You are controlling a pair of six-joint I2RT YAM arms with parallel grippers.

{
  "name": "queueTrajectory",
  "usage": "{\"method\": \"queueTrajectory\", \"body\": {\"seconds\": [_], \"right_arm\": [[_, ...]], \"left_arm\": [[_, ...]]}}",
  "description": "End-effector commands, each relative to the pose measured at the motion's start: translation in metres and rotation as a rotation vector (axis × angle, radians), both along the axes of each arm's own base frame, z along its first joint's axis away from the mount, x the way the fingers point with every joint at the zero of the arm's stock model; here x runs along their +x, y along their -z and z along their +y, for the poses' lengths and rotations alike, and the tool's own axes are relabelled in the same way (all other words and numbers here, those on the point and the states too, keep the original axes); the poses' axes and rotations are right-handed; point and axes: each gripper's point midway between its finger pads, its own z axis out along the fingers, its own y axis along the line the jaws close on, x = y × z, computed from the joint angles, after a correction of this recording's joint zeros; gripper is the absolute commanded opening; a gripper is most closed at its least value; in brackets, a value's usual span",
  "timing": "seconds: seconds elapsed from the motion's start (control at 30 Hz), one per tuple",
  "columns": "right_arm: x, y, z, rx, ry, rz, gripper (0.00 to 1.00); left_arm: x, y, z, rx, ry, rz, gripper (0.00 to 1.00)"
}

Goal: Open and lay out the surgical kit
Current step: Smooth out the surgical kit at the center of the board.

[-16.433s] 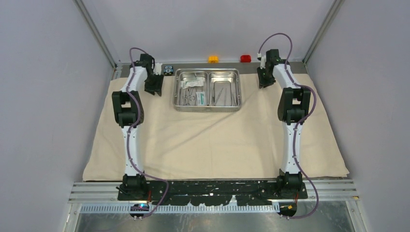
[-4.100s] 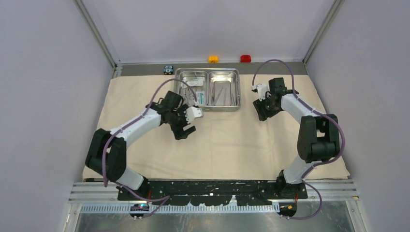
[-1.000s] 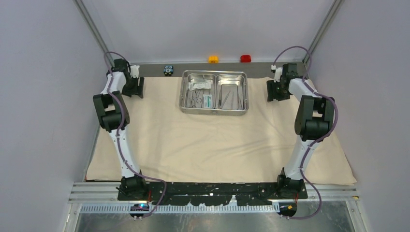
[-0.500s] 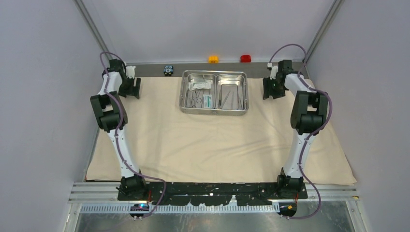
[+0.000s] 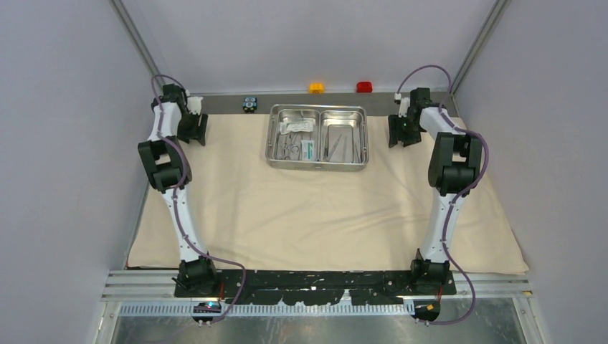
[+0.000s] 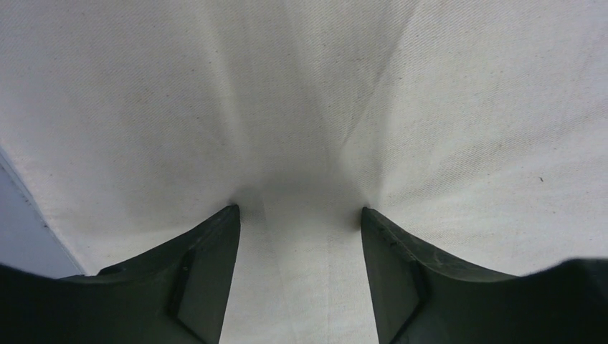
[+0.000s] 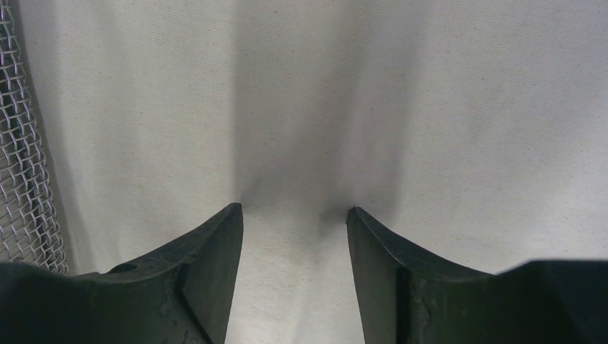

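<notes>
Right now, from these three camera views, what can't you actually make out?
Slim metal tools in the shiny steel two-compartment tray: too small in the top view to tell apart; absent from both wrist views.
Tiny black-and-blue block: too small to identify.
Whatever lies under the large beige cloth: covered in every view.
Left fingers and right fingers: tips lost against dark wrists in the top view; bases cut off by wrist views' bottom edge.

- steel tray (image 5: 318,136) blocks the straight path between left jaws and right jaws
- cloth (image 5: 323,208) base-side of both: flat, open
- walls (image 5: 64,143) close outboard
</notes>
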Motion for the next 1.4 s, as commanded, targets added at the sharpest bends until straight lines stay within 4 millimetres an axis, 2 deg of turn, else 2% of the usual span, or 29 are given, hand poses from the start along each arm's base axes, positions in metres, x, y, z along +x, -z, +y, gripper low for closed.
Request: {"method": "queueTrajectory", "body": {"seconds": [0.0, 0.13, 0.27, 0.4, 0.57, 0.73, 0.9, 1.03, 1.1, 1.17, 1.2, 1.23, 1.3, 1.33, 1.37], "right_arm": [[0.013, -0.009, -0.003, -0.016, 0.018, -0.030, 0.60], [0.017, -0.004, -0.007, -0.031, 0.037, -0.009, 0.60], [0.018, -0.003, -0.014, -0.053, 0.048, -0.006, 0.60], [0.022, -0.005, -0.032, -0.074, 0.088, -0.009, 0.65], [0.020, 0.012, -0.053, -0.055, 0.145, 0.079, 0.70], [0.015, 0.027, -0.080, -0.069, 0.202, 0.132, 0.73], [0.006, 0.026, -0.110, -0.113, 0.234, 0.150, 0.73], [-0.006, 0.006, -0.135, -0.165, 0.241, 0.137, 0.73], [-0.014, -0.015, -0.146, -0.126, 0.247, 0.098, 0.73], [-0.024, -0.041, -0.147, -0.074, 0.232, 0.045, 0.73], [-0.029, -0.066, -0.144, -0.056, 0.207, -0.009, 0.73], [-0.040, -0.079, -0.140, -0.054, 0.180, -0.036, 0.73], [-0.064, -0.098, -0.125, -0.056, 0.087, -0.084, 0.73], [-0.078, -0.102, -0.116, -0.054, 0.044, -0.096, 0.73], [-0.094, -0.108, -0.108, -0.058, -0.002, -0.107, 0.73]], "left_arm": [[-0.022, 0.048, 0.030, 0.091, 0.014, 0.126, 0.58], [-0.028, 0.050, 0.038, 0.135, 0.014, 0.141, 0.50], [-0.038, 0.055, 0.048, 0.182, 0.011, 0.155, 0.50], [-0.049, 0.065, 0.062, 0.197, -0.009, 0.177, 0.53], [-0.062, 0.071, 0.078, 0.178, -0.049, 0.193, 0.54], [-0.064, 0.071, 0.082, 0.180, -0.058, 0.189, 0.55], [-0.061, 0.065, 0.083, 0.177, -0.061, 0.175, 0.58], [-0.057, 0.053, 0.084, 0.183, -0.065, 0.154, 0.64], [-0.053, 0.043, 0.082, 0.173, -0.073, 0.126, 0.68], [-0.049, 0.030, 0.079, 0.150, -0.086, 0.084, 0.72], [-0.045, 0.020, 0.076, 0.139, -0.090, 0.053, 0.74], [-0.043, 0.012, 0.073, 0.125, -0.095, 0.025, 0.75], [-0.039, -0.006, 0.064, 0.087, -0.094, -0.039, 0.79], [-0.036, -0.022, 0.059, 0.071, -0.091, -0.081, 0.80], [-0.037, -0.027, 0.056, 0.063, -0.093, -0.097, 0.81]]}}
